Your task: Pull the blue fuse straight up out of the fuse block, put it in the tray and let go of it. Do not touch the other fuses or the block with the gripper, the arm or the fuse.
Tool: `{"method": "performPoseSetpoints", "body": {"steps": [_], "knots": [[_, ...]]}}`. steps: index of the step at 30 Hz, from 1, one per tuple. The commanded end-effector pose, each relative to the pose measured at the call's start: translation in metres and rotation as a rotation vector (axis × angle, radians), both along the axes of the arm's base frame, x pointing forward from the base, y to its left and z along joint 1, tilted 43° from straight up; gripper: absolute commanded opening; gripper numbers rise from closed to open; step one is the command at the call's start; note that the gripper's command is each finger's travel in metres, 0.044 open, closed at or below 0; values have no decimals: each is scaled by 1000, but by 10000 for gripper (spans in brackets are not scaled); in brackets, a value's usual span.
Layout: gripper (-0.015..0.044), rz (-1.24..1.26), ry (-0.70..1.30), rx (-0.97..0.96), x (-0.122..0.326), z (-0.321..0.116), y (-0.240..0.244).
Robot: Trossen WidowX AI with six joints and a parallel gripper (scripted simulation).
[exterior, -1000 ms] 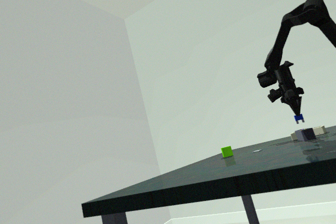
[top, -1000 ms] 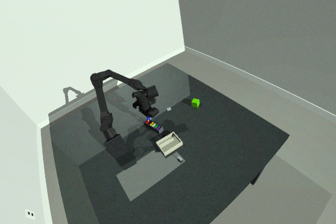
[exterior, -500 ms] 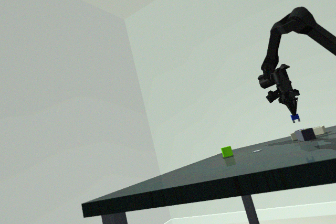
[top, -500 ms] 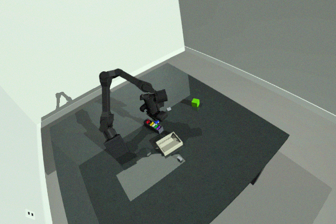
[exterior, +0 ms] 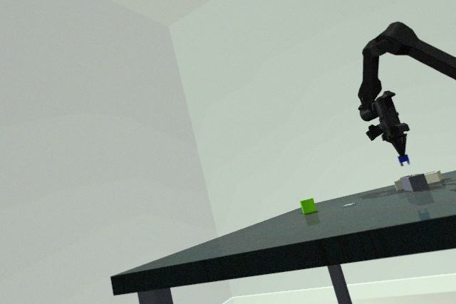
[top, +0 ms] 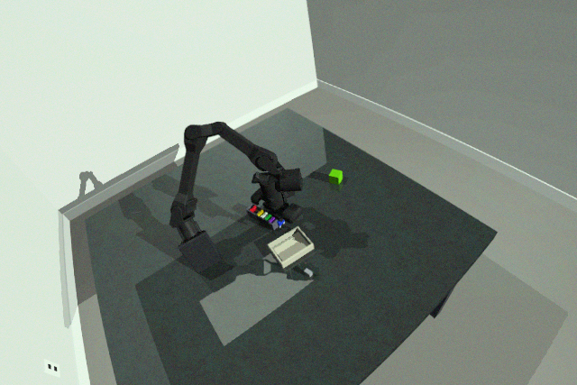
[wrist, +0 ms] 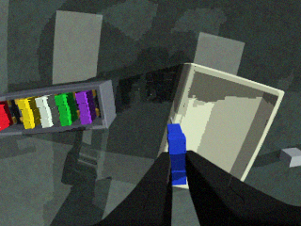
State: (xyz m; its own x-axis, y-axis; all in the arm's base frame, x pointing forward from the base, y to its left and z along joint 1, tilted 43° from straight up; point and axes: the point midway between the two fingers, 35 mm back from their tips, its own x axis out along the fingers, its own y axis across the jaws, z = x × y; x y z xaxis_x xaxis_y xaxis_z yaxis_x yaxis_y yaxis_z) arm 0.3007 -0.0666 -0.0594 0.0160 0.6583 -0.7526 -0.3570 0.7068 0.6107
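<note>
Blue fuse out, at the tray's near wall

The gripper is closed on the fuse, prongs down, above table height. Relative to the tray, the fuse is at the wall facing the block, in the wrist view overlapping that wall; the tray's middle lies beyond, away from the block. The coming move should probably go that way, staying high until past the wall, then lower and release.
</note>
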Motion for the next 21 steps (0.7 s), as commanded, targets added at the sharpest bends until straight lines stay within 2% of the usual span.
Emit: {"method": "performPoseSetpoints", "body": {"steps": [1, 8, 21], "knots": [[0, 6, 4, 1, -3, -18, -16], [0, 9, 2, 9, -9, -44, -39], [0, 9, 2, 10, -8, -55, -30]]}}
